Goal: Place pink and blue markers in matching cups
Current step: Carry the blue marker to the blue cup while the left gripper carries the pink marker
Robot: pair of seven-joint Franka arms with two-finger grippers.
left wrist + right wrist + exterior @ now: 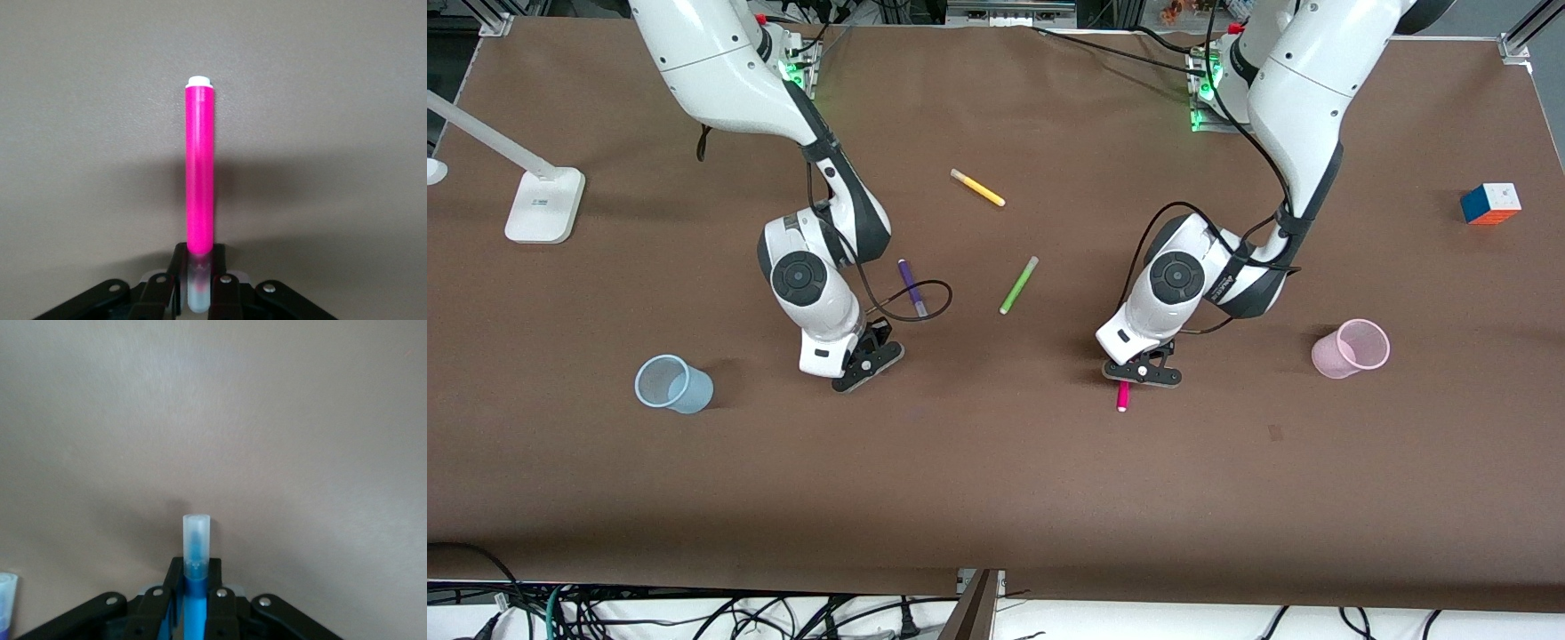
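Low in the middle of the front view, the left gripper is down at the brown table, clenched on the pink marker, whose free end sticks out toward the lower edge of the frame; in the left wrist view the marker runs straight up the centre from the fingers, which pinch it at its pale cap. A little toward the lower left of the frame, the right gripper is likewise down at the table, grasping the blue marker, seen only in the right wrist view with its translucent cap poking out past the closed fingers. The light blue cup stands at the lower left, the pale pink cup at mid right, both apart from the grippers. Higher up lie a purple pen, a green pen and a yellow pen. A colour cube sits at the upper right, a white lamp base at the upper left.
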